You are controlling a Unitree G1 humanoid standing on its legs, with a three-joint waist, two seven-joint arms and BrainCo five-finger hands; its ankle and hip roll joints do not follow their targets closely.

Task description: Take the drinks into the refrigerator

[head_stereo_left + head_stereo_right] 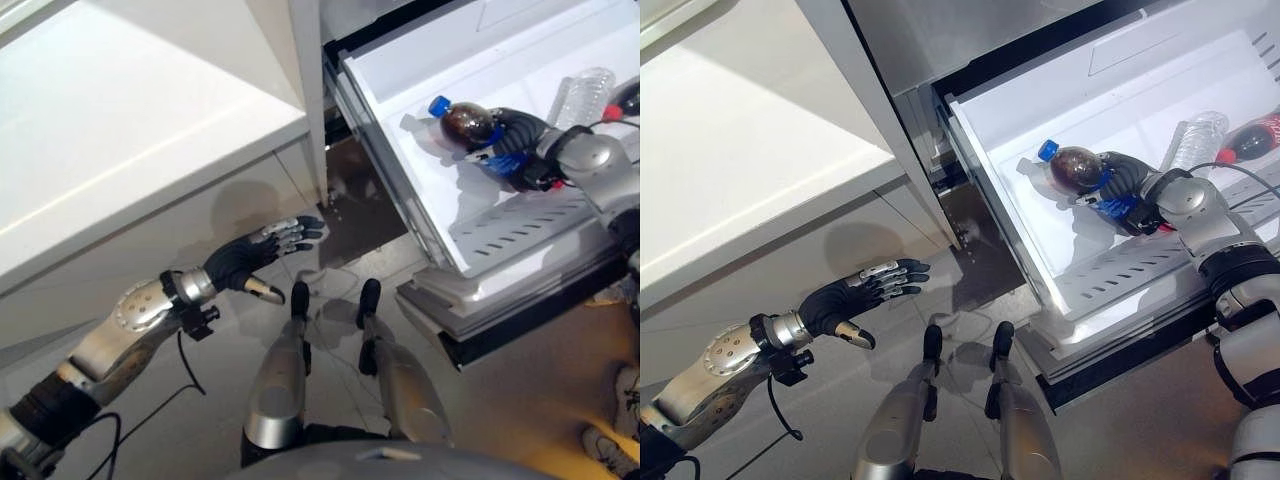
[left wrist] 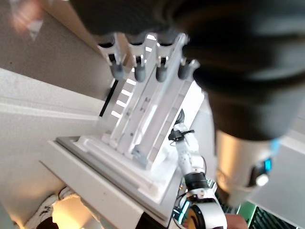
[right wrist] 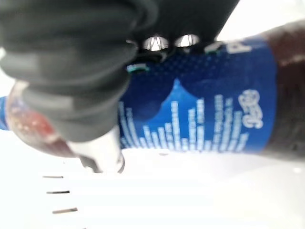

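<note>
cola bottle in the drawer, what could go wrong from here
The cola bottle lies on its side in the right hand; once let go it may roll across the smooth drawer floor. It could knock into the clear water bottle and the red-capped bottle lying close by. The left hand hangs open, away from the drawer, too far to steady anything.

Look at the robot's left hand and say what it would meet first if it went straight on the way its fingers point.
Probably the open fridge drawer: the left robot hand, fingers straight, points across the floor gap at the drawer's side. Depth is unclear, so it could pass beneath.
</note>
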